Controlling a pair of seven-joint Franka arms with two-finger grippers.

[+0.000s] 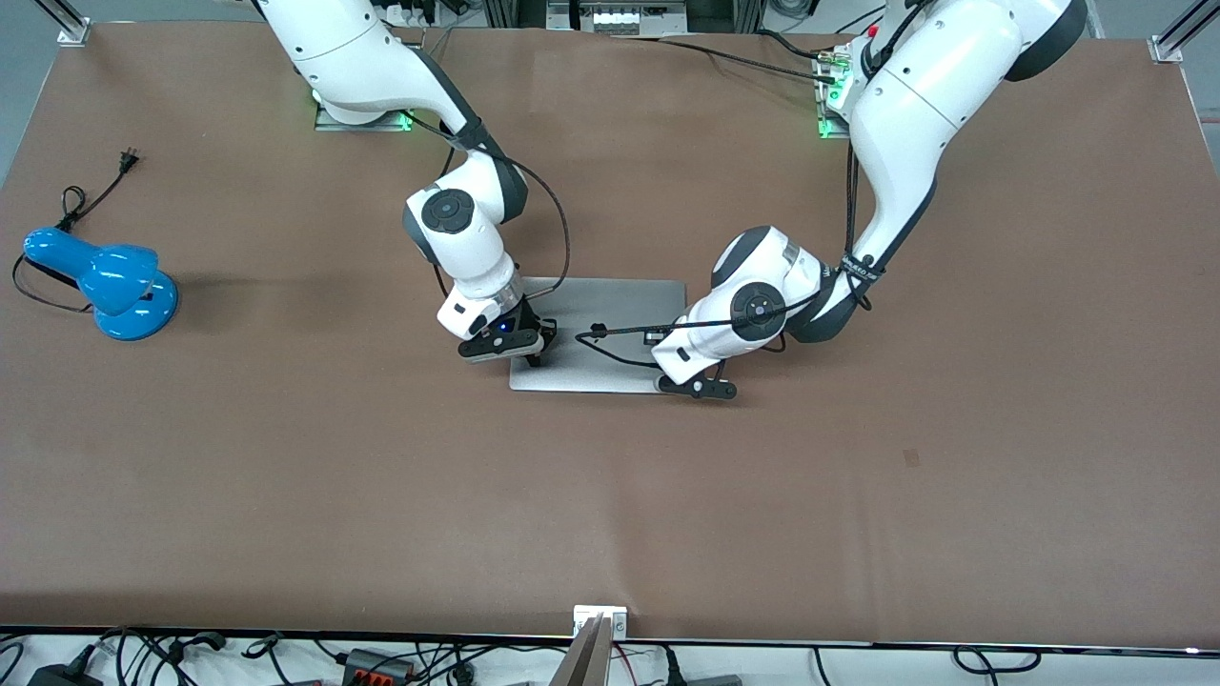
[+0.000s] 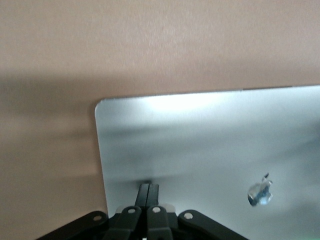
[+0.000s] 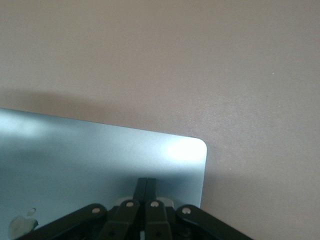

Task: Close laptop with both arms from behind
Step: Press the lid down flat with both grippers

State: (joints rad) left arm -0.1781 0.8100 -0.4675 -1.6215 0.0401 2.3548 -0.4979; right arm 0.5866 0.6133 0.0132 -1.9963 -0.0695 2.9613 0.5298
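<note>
The silver-grey laptop (image 1: 610, 314) lies in the middle of the table with its lid down flat. Its shiny apple logo (image 2: 260, 193) faces up. My right gripper (image 1: 533, 359) is shut, with its tips on the lid near the corner (image 3: 197, 145) at the right arm's end. My left gripper (image 1: 694, 386) is shut too, its fingertips (image 2: 149, 189) pressed together on the lid (image 2: 200, 140) close to the corner at the left arm's end. In the right wrist view the joined fingertips (image 3: 147, 184) point down at the lid (image 3: 100, 150). Neither gripper holds anything.
A blue desk lamp (image 1: 105, 281) lies toward the right arm's end of the table, its black cord and plug (image 1: 127, 160) trailing toward the robots' side. Brown tabletop (image 1: 610, 514) surrounds the laptop.
</note>
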